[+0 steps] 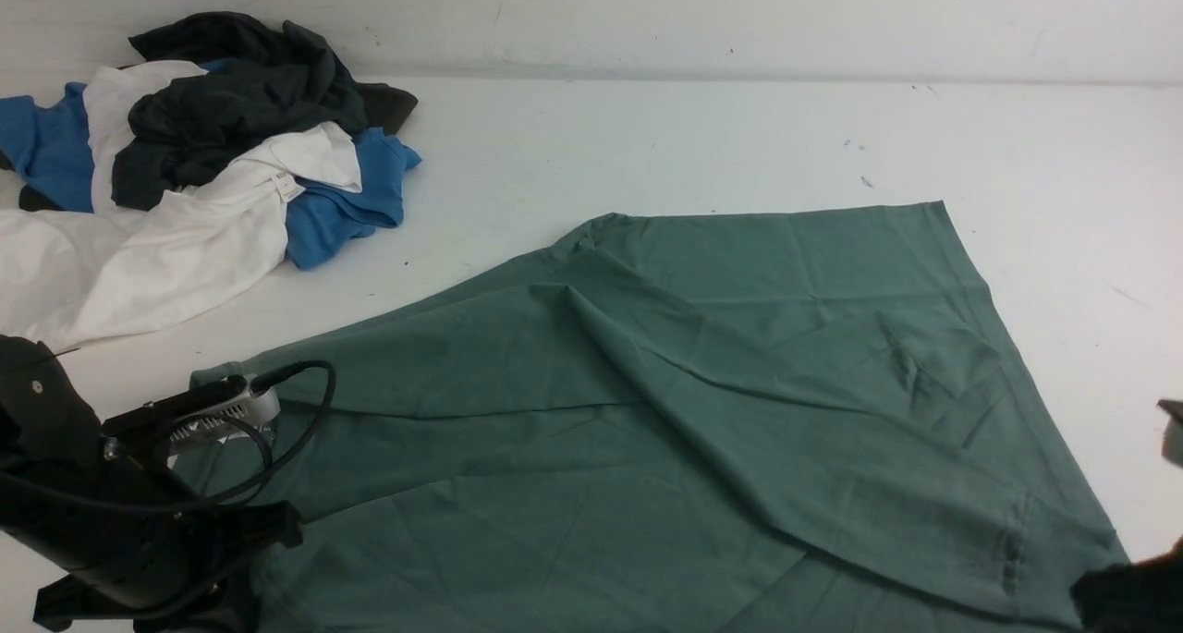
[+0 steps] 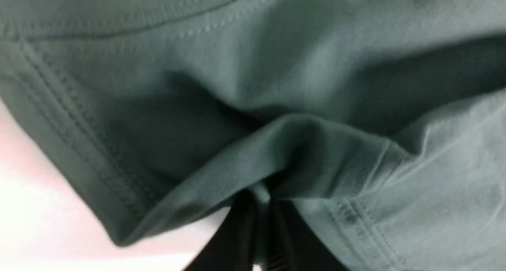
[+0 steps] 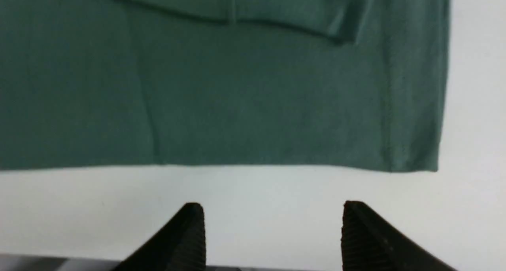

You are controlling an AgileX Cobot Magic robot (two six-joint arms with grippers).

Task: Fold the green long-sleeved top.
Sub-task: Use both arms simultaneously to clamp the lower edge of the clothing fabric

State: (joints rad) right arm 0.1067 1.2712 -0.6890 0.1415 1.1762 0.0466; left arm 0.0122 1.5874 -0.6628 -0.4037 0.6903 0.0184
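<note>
The green long-sleeved top lies spread over the white table, creased, with one fold running diagonally across it. My left gripper is shut on a pinched fold of the top's fabric near a stitched hem, at the top's near left part; in the front view only the left arm's wrist shows there. My right gripper stands open over bare table, a short way off the top's straight edge, with nothing between its fingers.
A heap of blue, white and dark grey garments lies at the far left of the table. A wall closes the far side. Part of the right arm shows at the lower right corner.
</note>
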